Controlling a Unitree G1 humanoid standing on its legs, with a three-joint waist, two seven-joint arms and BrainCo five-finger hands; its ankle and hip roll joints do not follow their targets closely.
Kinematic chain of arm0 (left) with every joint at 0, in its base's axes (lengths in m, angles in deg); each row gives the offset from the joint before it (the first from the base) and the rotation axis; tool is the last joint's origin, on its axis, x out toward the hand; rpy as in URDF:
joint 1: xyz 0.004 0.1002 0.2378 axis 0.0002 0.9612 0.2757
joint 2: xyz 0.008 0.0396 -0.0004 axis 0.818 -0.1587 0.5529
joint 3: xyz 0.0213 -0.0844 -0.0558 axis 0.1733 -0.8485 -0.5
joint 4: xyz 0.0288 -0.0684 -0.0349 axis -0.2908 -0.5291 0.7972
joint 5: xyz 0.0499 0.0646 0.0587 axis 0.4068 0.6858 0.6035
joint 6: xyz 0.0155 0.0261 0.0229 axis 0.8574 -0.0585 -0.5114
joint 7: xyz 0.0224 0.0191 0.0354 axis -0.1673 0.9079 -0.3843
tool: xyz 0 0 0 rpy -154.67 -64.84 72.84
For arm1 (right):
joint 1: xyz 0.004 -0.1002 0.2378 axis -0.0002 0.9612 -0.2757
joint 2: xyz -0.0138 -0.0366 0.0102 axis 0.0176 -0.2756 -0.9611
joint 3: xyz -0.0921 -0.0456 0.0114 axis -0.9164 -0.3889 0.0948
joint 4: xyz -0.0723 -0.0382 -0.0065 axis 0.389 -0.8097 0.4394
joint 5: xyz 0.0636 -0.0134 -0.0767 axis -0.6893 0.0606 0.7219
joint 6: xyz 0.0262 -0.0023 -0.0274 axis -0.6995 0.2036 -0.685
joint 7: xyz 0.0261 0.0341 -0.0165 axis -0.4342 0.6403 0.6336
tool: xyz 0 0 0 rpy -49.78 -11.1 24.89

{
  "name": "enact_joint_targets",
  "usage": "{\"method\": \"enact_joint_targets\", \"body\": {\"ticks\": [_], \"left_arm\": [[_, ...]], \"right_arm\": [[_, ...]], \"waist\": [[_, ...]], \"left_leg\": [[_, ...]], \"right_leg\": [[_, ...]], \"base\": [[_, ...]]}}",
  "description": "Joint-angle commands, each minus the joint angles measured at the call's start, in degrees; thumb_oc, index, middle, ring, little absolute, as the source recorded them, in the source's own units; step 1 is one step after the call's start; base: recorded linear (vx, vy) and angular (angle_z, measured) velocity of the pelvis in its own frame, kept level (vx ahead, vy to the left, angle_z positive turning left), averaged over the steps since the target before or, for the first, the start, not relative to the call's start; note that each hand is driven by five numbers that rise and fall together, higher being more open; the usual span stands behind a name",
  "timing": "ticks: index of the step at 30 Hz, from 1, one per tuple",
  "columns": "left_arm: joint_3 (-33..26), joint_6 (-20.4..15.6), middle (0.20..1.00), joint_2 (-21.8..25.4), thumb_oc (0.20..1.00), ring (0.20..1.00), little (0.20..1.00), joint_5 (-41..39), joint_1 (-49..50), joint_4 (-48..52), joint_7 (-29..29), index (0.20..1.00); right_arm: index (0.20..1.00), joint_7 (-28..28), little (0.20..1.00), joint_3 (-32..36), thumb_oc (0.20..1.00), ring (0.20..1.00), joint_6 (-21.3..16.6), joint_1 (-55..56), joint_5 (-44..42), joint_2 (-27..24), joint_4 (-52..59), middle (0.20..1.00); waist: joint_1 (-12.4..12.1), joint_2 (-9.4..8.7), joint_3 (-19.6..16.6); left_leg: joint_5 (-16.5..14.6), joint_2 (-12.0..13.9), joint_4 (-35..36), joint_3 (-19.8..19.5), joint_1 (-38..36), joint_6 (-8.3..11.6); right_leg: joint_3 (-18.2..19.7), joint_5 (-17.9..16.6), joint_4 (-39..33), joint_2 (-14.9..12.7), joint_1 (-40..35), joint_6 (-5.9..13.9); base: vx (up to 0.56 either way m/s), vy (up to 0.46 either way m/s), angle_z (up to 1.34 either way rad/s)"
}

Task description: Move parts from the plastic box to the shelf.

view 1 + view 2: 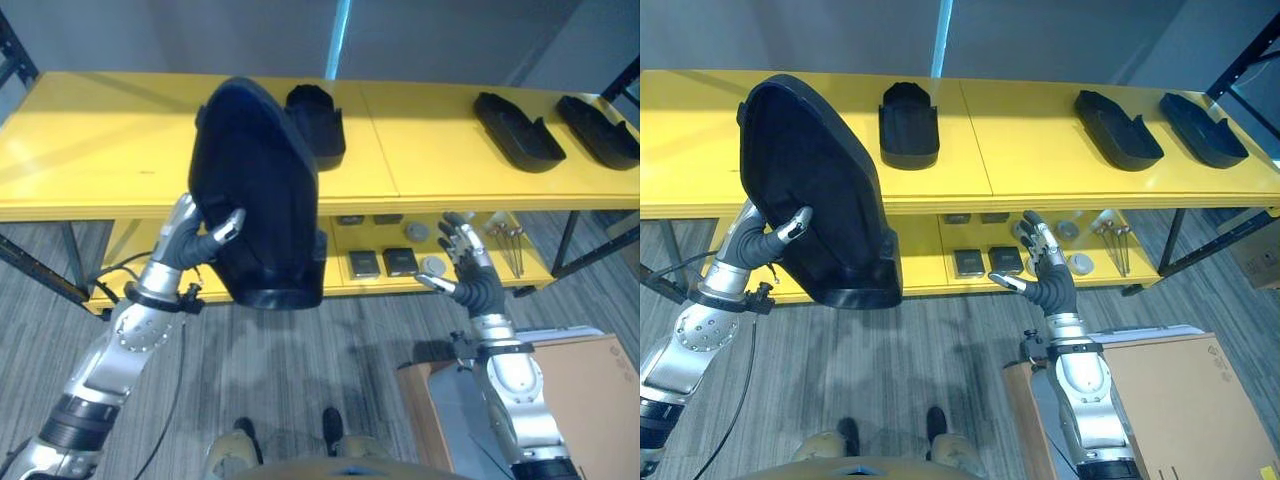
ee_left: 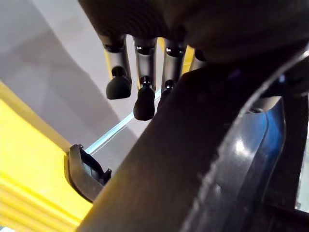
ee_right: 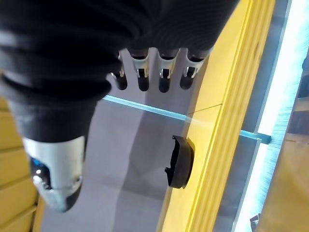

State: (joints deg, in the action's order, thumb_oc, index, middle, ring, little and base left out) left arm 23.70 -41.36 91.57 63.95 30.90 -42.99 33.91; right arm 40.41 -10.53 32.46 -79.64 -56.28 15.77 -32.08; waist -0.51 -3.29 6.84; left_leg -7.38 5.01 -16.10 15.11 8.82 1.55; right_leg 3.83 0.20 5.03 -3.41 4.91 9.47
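The left hand (image 1: 205, 235) is grasping the big black part (image 1: 255, 190) by one edge only, with the right hand (image 1: 468, 268) hanging released at four o'clock, so the part is risking tipping loose and clipping the smaller part (image 1: 317, 122) at twelve o'clock on the yellow shelf (image 1: 120, 150).

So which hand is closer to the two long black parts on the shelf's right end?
Right. The right hand hangs open below the shelf's front edge, nearer the long black parts; the left hand grips the big black part far left.

Black parts against a yellow shelf

The large part (image 1: 258, 190) and three smaller parts (image 1: 909, 124) (image 1: 1118, 129) (image 1: 1203, 128) are black; the shelf (image 1: 100, 140) is bright yellow, the floor (image 1: 300, 350) grey-streaked, the cardboard box (image 1: 1185, 400) brown.
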Motion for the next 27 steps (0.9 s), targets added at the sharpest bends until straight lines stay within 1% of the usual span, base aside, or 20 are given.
{"method": "enact_joint_targets", "body": {"ticks": [1,2,3,4,5,6,7,8,10,11,13,14,16,18,19,20,23,24,25,27], "left_arm": [[-1.5,-3.2,0.2,-1.5,0.2,0.2,0.2,-4.5,-3.5,4.3,1.4,0.2],[-1.2,-3.1,0.2,-1.9,0.2,0.2,0.2,-5.4,-3.9,4.1,1.1,0.2],[-1.2,-3.1,0.2,-1.9,0.2,0.2,0.2,-5.4,-3.9,4.1,1.1,0.2],[-1.3,-2.9,0.2,-2.0,0.2,0.2,0.2,-5.8,-4.3,3.6,1.1,0.2],[-1.3,-2.9,0.2,-2.0,0.2,0.2,0.2,-5.8,-4.3,3.6,1.1,0.2],[-2.1,-2.3,0.2,-2.0,0.2,0.2,0.2,-5.8,-4.0,3.2,1.4,0.2],[-2.1,-2.2,0.2,-2.0,0.2,0.2,0.2,-5.8,-4.0,3.3,1.4,0.2],[-3.0,-2.3,0.2,-1.9,0.2,0.2,0.2,-6.2,-3.0,3.4,2.1,0.2],[-3.9,-2.1,0.2,-2.1,0.2,0.2,0.2,-6.4,-2.1,3.8,3.3,0.2],[-4.5,-2.3,0.2,-2.1,0.2,0.2,0.2,-6.6,-1.2,4.2,4.0,0.2],[-6.2,-2.6,0.2,-1.9,0.2,0.2,0.2,-6.7,0.4,5.7,5.1,0.2],[-6.8,-2.7,0.2,-1.6,0.2,0.2,0.2,-6.5,1.2,6.4,5.2,0.2],[-7.1,-2.6,0.2,-1.2,0.2,0.2,0.2,-6.3,1.5,6.7,4.9,0.2],[-7.2,-2.4,0.2,-0.1,0.2,0.2,0.2,-5.9,1.2,6.3,4.7,0.2],[-6.8,-2.2,0.2,0.7,0.2,0.2,0.2,-5.3,0.0,6.0,5.0,0.2],[-6.8,-2.2,0.2,0.7,0.2,0.2,0.2,-5.2,0.0,5.9,5.0,0.2],[-6.8,-2.3,0.2,1.9,0.2,0.2,0.2,-4.7,-1.8,5.9,5.3,0.2],[-6.8,-2.3,0.2,1.9,0.2,0.2,0.2,-4.7,-1.8,5.9,5.3,0.2],[-6.7,-2.4,0.2,2.3,0.2,0.2,0.2,-4.6,-2.2,5.6,5.5,0.2],[-7.1,-2.6,0.2,2.8,0.2,0.2,0.2,-5.1,-2.3,5.5,5.6,0.2]], "right_arm": [[1.0,0.3,1.0,3.4,1.0,1.0,-2.6,0.7,-2.5,-3.4,4.2,1.0],[1.0,0.4,1.0,3.8,1.0,1.0,-2.4,1.2,-2.7,-3.6,4.4,1.0],[1.0,0.4,1.0,3.8,1.0,1.0,-2.4,1.2,-2.7,-3.6,4.4,1.0],[1.0,0.3,1.0,4.5,1.0,1.0,-1.9,1.7,-2.6,-4.0,4.4,1.0],[1.0,0.3,1.0,4.6,1.0,1.0,-1.9,1.7,-2.6,-4.0,4.4,1.0],[1.0,-0.1,1.0,4.6,1.0,1.0,-1.5,1.5,-1.7,-3.9,4.7,1.0],[1.0,-0.1,1.0,4.5,1.0,1.0,-1.5,1.5,-1.6,-3.9,4.7,1.0],[1.0,-0.8,1.0,3.9,1.0,1.0,-1.5,1.1,-0.3,-4.0,4.8,1.0],[1.0,-1.9,1.0,3.0,1.0,1.0,-1.4,0.3,1.7,-4.3,4.2,1.0],[1.0,-2.1,1.0,2.1,1.0,1.0,-1.2,-0.1,2.2,-4.3,3.6,1.0],[1.0,-2.7,1.0,0.2,1.0,1.0,-0.9,-2.0,3.3,-4.7,2.4,1.0],[1.0,-2.6,1.0,-0.4,1.0,1.0,-0.7,-2.7,3.4,-4.4,1.7,1.0],[1.0,-2.4,1.0,-0.2,1.0,1.0,-0.7,-2.5,3.2,-4.1,1.8,1.0],[1.0,-2.3,1.0,0.2,1.0,1.0,-0.4,-2.1,3.5,-3.6,1.7,1.0],[1.0,-2.6,1.0,0.4,1.0,1.0,-0.2,-2.2,4.0,-3.0,1.7,1.0],[1.0,-2.6,1.0,0.4,1.0,1.0,-0.2,-2.2,4.0,-2.9,1.7,1.0],[1.0,-2.4,1.0,-0.1,1.0,1.0,0.1,-3.7,5.4,-2.7,2.2,1.0],[1.0,-2.4,1.0,-0.1,1.0,1.0,0.1,-3.7,5.4,-2.7,2.2,1.0],[1.0,-2.6,1.0,-0.3,1.0,1.0,0.3,-4.2,6.2,-2.7,2.3,1.0],[1.0,-2.5,1.0,-1.4,1.0,1.0,1.0,-5.5,8.1,-2.4,2.3,1.0]], "waist": [[0.7,3.35,-0.4],[1.6,3.84,0.1],[1.7,3.9,0.0],[2.4,3.96,0.6],[2.5,4.01,0.5],[2.2,4.09,0.5],[2.3,4.06,0.4],[1.5,4.5,0.2],[0.4,4.58,0.3],[-0.2,4.44,0.6],[-1.5,3.79,1.2],[-2.4,3.32,1.4],[-3.4,3.22,1.3],[-3.9,3.27,1.2],[-4.0,3.21,1.2],[-4.0,3.21,1.2],[-4.6,2.67,1.0],[-4.6,2.67,1.0],[-4.8,2.42,1.0],[-5.1,1.88,0.8]], "left_leg": [[-6.5,0.6,-4.2,4.7,-6.7,5.64],[-6.0,2.2,-5.5,6.0,-5.7,5.98],[-6.1,2.3,-5.7,5.9,-5.5,5.98],[-5.9,5.0,-6.1,8.3,-3.9,5.79],[-6.1,5.1,-6.5,8.2,-3.6,5.78],[-5.8,7.3,-4.9,8.5,-2.4,5.82],[-5.7,7.2,-4.8,8.5,-2.4,5.83],[-2.8,9.2,-1.7,6.7,-1.8,6.94],[0.7,11.1,1.7,4.8,-1.1,8.33],[0.2,11.8,1.8,4.3,-1.5,8.59],[0.0,12.8,0.4,5.1,-1.8,8.86],[-1.1,13.3,-1.2,8.9,-2.9,8.84],[-1.1,13.4,-0.7,10.7,-3.6,8.86],[-2.5,12.6,-1.3,12.0,-3.8,8.84],[-3.4,11.8,-2.0,12.7,-2.8,8.38],[-3.4,11.8,-2.1,12.7,-2.8,8.38],[-5.6,10.2,-3.9,12.1,-0.3,6.84],[-5.6,10.2,-3.9,12.1,-0.3,6.84],[-6.3,9.7,-4.4,11.9,0.5,6.23],[-7.7,7.0,-4.4,11.5,1.3,4.26]], "right_leg": [[-1.5,11.8,7.0,4.6,0.1,1.93],[-1.6,12.9,8.4,4.2,0.1,1.33],[-1.7,13.0,8.5,4.2,0.2,1.32],[-2.2,13.8,9.8,2.5,0.1,0.99],[-2.4,13.9,10.0,2.5,0.3,0.99],[-3.1,13.9,10.2,0.8,0.7,1.18],[-3.2,14.0,10.3,0.7,0.8,1.18],[-3.6,14.2,10.1,-0.5,1.0,1.5],[-3.7,14.7,9.7,-1.2,0.8,1.69],[-3.3,15.1,9.4,-1.7,0.5,2.02],[-1.8,14.0,7.6,-2.1,0.5,3.04],[-1.0,13.4,5.7,-3.0,-0.8,4.14],[-0.6,12.7,4.7,-3.4,-1.1,4.5],[-0.7,11.5,3.2,-5.0,-1.9,5.37],[-0.8,10.1,2.0,-6.5,-1.8,5.53],[-0.8,10.1,2.0,-6.5,-1.8,5.53],[-0.8,7.0,1.0,-9.2,-0.7,5.53],[-0.8,7.0,1.0,-9.2,-0.7,5.53],[-0.9,5.3,0.8,-10.1,-0.2,5.53],[-0.6,-3.9,1.1,-13.1,2.2,5.53]], "base": [[0.03,0.133,1.16],[0.01,0.098,1.63],[-0.01,0.144,1.5],[-0.01,0.09,0.96],[0.04,0.199,0.44],[0.05,0.108,0.38],[0.12,0.225,0.42],[0.11,0.177,0.26],[0.17,0.222,-0.13],[0.13,0.197,-0.29],[0.15,0.229,-0.61],[0.21,0.268,-1.17],[0.11,0.172,-0.91],[0.09,0.243,-0.27],[0.07,0.233,-0.14],[0.05,0.24,0.0],[0.02,0.152,0.13],[0.03,0.123,0.17],[0.05,0.18,0.13],[0.12,0.3,0.1]]}}
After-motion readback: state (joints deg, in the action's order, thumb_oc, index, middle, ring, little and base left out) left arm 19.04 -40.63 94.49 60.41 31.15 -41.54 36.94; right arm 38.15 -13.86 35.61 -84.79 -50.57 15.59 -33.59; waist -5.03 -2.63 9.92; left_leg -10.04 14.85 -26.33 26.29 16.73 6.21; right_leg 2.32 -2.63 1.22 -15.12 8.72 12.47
